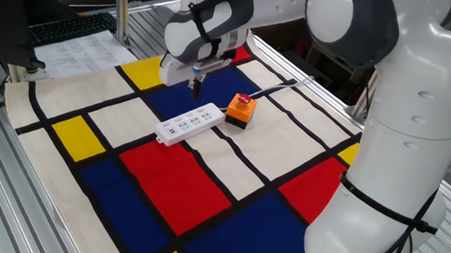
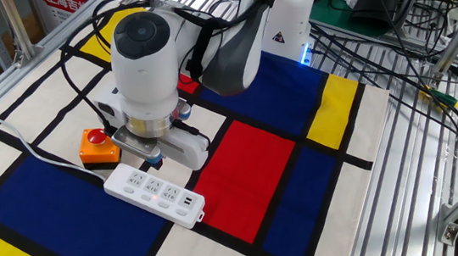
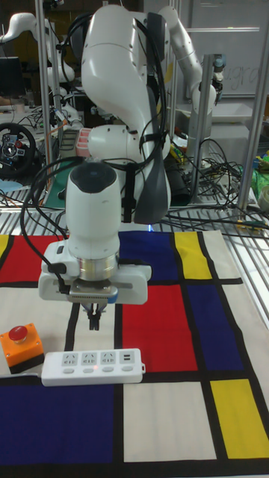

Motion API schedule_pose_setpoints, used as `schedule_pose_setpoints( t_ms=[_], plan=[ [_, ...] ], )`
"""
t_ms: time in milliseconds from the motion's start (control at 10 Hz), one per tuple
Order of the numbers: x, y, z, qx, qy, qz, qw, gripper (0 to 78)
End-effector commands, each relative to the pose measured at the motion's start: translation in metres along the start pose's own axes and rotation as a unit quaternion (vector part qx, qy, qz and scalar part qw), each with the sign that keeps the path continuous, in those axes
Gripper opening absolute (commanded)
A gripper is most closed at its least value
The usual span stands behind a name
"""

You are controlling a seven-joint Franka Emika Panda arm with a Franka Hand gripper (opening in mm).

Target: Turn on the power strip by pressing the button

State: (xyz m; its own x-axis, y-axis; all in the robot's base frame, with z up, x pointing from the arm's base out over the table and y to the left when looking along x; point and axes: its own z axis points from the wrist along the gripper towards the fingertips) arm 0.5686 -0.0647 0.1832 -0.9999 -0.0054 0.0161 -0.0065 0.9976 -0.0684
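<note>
The white power strip (image 1: 191, 124) lies flat on the chequered cloth, also seen in the other fixed view (image 2: 154, 195) and the tall view (image 3: 93, 368). Its thin white cord (image 2: 35, 152) runs off past the orange box. The buttons are plain to see on the strip's body. My gripper (image 3: 94, 323) hangs a short way above the strip, tips pointing straight down over its socket row, fingers shut together with nothing between them. The same gripper (image 1: 196, 85) sits just behind the strip in one fixed view and over the strip's left half (image 2: 154, 161) in the other.
An orange-and-black box with a red domed button (image 1: 240, 110) (image 2: 97, 147) (image 3: 21, 346) stands at the strip's cord end, nearly touching it. The coloured cloth (image 1: 174, 188) covers the table. Loose black cables (image 2: 423, 31) lie on the metal frame beyond the cloth.
</note>
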Motion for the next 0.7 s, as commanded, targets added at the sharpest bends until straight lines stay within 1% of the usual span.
schedule_pose_setpoints(
  t_ms=[100,200,300,500,600,700],
  plan=[
    [-0.0045,0.0027,0.0065,-0.004,-0.001,-0.002,1.0,0.0],
    [-0.0045,0.0027,0.0065,-0.007,-0.004,-0.008,0.9999,0.0],
    [-0.0045,0.0027,0.0065,-0.005,-0.011,-0.01,0.9999,0.0],
    [-0.0045,0.0027,0.0065,-0.001,-0.014,-0.015,0.9998,0.0],
    [-0.0045,0.0027,0.0065,-0.003,-0.021,-0.018,0.9996,0.0],
    [-0.0045,0.0027,0.0065,-0.004,-0.024,-0.019,0.9995,0.0]
  ],
)
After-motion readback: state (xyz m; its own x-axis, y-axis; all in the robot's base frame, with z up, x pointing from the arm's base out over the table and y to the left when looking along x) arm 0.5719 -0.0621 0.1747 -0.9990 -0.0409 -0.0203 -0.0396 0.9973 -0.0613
